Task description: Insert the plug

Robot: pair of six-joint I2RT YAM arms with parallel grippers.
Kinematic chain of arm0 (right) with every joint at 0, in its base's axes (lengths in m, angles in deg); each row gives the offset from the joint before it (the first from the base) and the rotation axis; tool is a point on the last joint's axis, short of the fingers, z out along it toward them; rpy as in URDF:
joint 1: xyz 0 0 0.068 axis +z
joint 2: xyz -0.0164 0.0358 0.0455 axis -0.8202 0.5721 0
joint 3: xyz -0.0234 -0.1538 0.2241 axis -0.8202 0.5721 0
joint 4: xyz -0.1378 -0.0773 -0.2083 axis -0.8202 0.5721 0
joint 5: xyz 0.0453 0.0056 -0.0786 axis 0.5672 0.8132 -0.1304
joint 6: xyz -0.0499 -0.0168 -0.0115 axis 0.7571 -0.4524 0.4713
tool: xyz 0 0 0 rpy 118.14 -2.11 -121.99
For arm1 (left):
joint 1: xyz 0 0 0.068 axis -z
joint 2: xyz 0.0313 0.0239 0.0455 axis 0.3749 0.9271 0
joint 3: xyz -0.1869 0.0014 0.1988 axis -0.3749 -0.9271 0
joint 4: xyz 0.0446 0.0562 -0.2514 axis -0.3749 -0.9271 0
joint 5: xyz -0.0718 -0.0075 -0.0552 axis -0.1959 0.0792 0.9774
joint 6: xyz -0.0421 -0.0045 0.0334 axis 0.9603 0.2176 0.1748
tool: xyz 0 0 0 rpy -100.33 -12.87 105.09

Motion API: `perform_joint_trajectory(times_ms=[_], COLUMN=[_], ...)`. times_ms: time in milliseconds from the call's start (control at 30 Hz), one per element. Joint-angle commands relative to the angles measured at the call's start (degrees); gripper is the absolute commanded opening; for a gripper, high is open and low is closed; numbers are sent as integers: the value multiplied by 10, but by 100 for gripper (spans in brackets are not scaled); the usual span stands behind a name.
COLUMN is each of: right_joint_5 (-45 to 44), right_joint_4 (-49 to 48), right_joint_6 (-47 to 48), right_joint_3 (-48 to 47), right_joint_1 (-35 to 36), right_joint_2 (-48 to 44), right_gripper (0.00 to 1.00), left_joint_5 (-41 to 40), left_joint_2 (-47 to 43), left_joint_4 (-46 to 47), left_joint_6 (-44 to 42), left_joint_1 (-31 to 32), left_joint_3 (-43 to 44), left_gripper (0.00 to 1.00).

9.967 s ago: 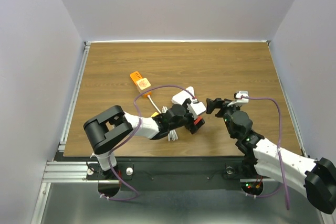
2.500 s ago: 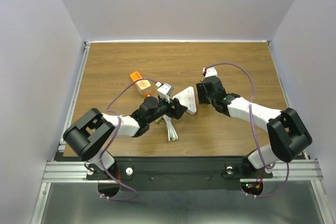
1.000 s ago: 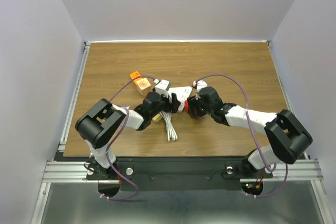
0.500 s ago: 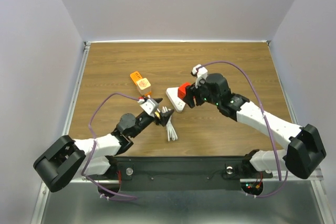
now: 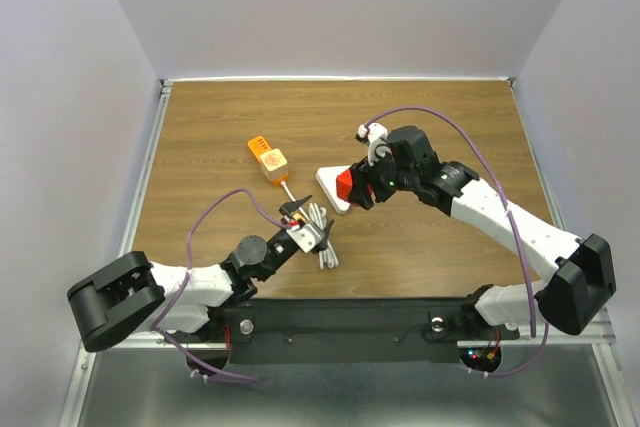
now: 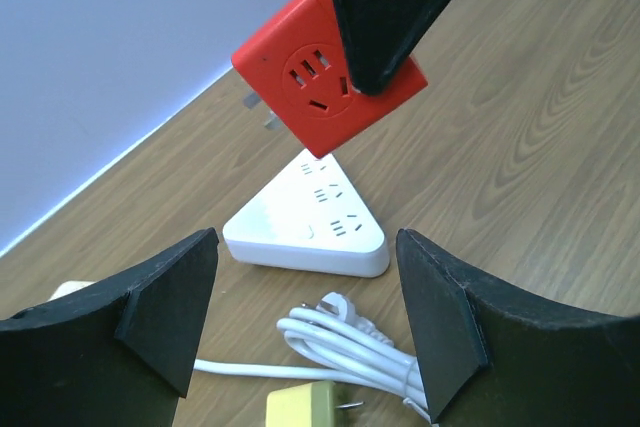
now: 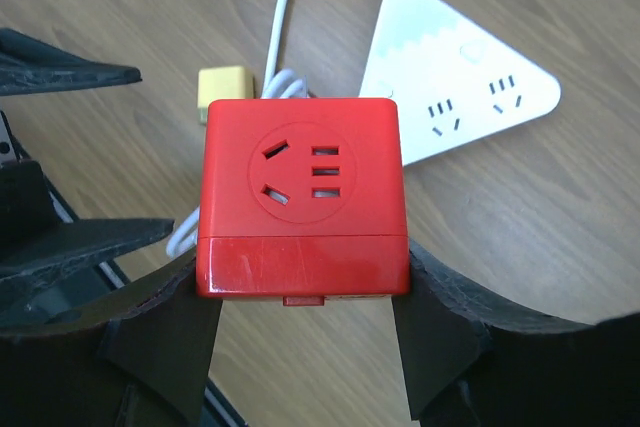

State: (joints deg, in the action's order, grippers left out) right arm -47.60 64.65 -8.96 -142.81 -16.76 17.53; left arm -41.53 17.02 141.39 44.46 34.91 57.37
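My right gripper [image 7: 302, 289] is shut on a red cube plug [image 7: 300, 192], holding it by two opposite sides, socket face toward the wrist camera. In the top view the red plug [image 5: 346, 185] hangs over the white triangular power strip [image 5: 328, 187]. The left wrist view shows the red plug [image 6: 325, 77] tilted in the air above the strip [image 6: 310, 222], metal prongs [image 6: 255, 112] pointing left and clear of it. My left gripper [image 6: 305, 317] stands open, high over the table, nothing between its fingers.
A coiled white cable [image 6: 350, 342] and a small yellow plug [image 6: 310, 409] lie just in front of the left gripper [image 5: 310, 224]. An orange device [image 5: 267, 157] sits further back left on the wooden table [image 5: 450, 127].
The right gripper has taken hold of the red plug and carries it over the strip. The left gripper has risen and moved to the left.
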Motion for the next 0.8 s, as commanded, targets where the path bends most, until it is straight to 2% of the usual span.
perform_joint_trajectory(times_ms=[0,167,333,767], right_joint_5=[26,36,40,53], right_joint_4=[17,17,16,15], right_joint_6=[-11,-8,-2,13], right_joint_3=[2,0,2,12], right_joint_1=[10,23,37,51], right_joint_2=[-9,7,24,31], right_gripper=[0,0,0,0], left_joint_5=[-65,-62,-84,-36], left_joint_2=[19,60,88,0], left_joint_4=[188,197,264,159], left_joint_6=[-88,-136,-178,-190], left_joint_1=[27,65,91,94], left_joint_3=[-4,14,17,51], left_gripper=[83,83,83,83])
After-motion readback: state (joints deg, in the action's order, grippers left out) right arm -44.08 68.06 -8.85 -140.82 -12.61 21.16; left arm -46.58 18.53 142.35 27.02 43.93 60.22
